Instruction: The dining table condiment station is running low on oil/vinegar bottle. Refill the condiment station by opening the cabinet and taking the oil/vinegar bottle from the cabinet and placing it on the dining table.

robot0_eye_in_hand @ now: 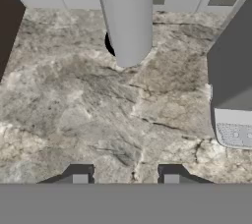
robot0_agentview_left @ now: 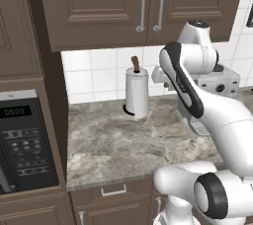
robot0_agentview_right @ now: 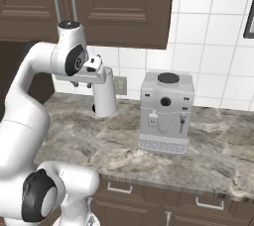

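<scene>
Overhead, left base view had the cabinet [robot0_agentview_left: 141,2] doors closed at top, paper-towel roll [robot0_agentview_left: 137,92] centre, microwave [robot0_agentview_left: 24,140] lower left, right base view put a coffee machine [robot0_agentview_right: 165,112] right of centre, hand view showed the gripper [robot0_eye_in_hand: 125,179] open, empty, above the counter [robot0_eye_in_hand: 74,105].

You've got one paper-towel roll [robot0_agentview_left: 137,93] on the counter [robot0_agentview_left: 113,145], one coffee machine [robot0_agentview_right: 165,112], and one microwave [robot0_agentview_left: 24,142] off to the left. Up top there's one wall cabinet [robot0_agentview_left: 99,7] with two doors and two long silver handles [robot0_agentview_left: 143,2]. Below the counter edge you can count three short drawer handles [robot0_agentview_right: 119,188]. Two wall outlets [robot0_agentview_right: 120,85] too.
</scene>
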### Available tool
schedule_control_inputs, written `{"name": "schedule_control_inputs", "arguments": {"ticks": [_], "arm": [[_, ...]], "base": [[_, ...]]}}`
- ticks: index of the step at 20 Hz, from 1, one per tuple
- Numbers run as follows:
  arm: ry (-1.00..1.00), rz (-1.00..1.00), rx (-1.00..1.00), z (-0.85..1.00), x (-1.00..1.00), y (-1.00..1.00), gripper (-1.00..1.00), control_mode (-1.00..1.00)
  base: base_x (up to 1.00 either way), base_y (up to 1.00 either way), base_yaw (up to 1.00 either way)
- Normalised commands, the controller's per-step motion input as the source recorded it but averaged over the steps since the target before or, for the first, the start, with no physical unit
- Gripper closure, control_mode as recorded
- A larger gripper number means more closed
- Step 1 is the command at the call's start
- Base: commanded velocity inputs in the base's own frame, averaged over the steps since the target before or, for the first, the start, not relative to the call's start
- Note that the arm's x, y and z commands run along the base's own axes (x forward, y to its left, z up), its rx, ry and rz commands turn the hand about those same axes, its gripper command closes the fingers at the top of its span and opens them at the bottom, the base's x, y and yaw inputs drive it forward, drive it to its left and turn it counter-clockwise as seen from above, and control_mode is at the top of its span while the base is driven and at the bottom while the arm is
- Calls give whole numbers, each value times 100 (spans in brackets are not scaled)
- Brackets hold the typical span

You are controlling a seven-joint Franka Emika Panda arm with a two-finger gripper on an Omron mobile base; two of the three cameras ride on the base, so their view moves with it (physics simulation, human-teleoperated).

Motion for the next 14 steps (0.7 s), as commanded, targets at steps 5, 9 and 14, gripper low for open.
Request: {"name": "schedule_control_inputs", "arguments": {"ticks": [5, 9, 14], "arm": [[-12, 0, -2, 4, -19, 5, -100, -100], [-37, 0, -9, 26, -41, 18, -100, -100], [-50, 0, -6, 48, -50, 4, -100, -100]], "base": [[0, 0, 0], [0, 0, 0], [0, 0, 0]]}}
